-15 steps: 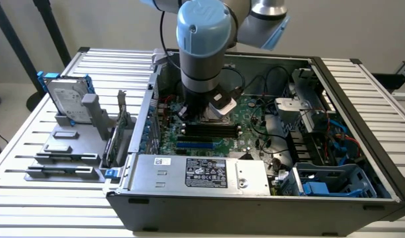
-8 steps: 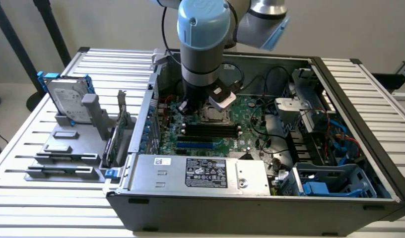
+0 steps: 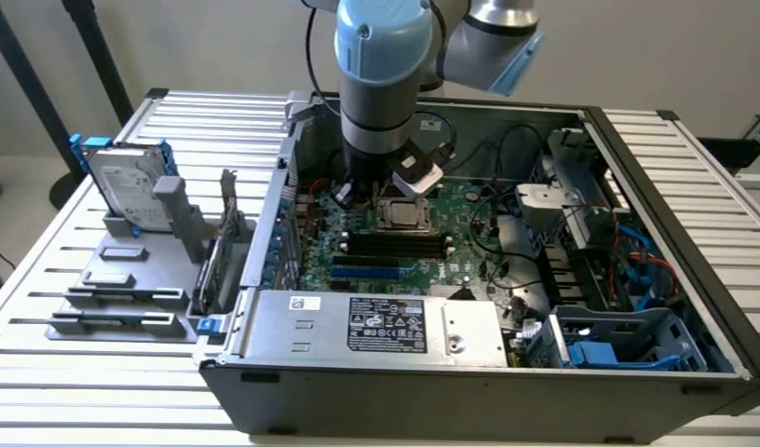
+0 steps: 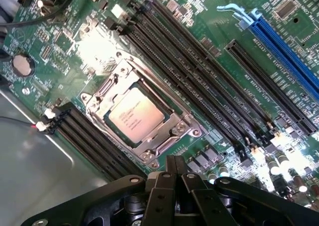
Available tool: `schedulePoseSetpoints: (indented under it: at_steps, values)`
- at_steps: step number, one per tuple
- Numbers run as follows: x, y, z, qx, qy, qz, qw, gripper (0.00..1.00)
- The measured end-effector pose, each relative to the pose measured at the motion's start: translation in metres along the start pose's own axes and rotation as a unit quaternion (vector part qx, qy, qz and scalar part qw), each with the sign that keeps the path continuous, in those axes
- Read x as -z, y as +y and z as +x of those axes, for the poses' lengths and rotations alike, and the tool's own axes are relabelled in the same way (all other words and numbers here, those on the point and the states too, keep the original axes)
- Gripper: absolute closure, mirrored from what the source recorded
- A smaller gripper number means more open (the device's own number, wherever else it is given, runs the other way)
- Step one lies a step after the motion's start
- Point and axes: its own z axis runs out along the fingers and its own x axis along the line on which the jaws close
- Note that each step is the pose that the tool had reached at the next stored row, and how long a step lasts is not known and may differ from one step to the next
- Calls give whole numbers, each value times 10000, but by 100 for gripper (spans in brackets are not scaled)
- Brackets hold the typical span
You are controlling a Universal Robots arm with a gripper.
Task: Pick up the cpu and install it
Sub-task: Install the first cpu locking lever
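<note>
The cpu (image 4: 136, 115) sits flat inside the metal socket (image 4: 144, 117) on the motherboard (image 4: 234, 76). The gripper (image 4: 175, 173) hangs just above that socket, fingers pressed together, holding nothing.

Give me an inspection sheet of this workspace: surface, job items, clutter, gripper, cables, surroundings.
Surface: slatted metal table carrying an open computer case with a green motherboard inside.
Job items: cpu lies flat in its socket's metal frame, beside the black memory slots.
Clutter: hard drive in a blue bracket stands on a grey fixture tray at the exterior view's left; power supply sits at the case front.
Gripper: gripper hangs above the motherboard near the cpu socket, fingers together, holding nothing.
Cables: black wires loop inside the case; blue cables at the exterior view's right.
Surroundings: pale wall, dark stand legs.
</note>
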Motion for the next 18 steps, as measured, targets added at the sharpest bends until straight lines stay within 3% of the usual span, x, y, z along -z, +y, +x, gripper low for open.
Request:
schedulePoseSetpoints:
  at_steps: [9,18]
  values:
    - [49,-41,39,392,-100,87,9991,89]
    - [72,-56,53,799,-210,168,9964,89]
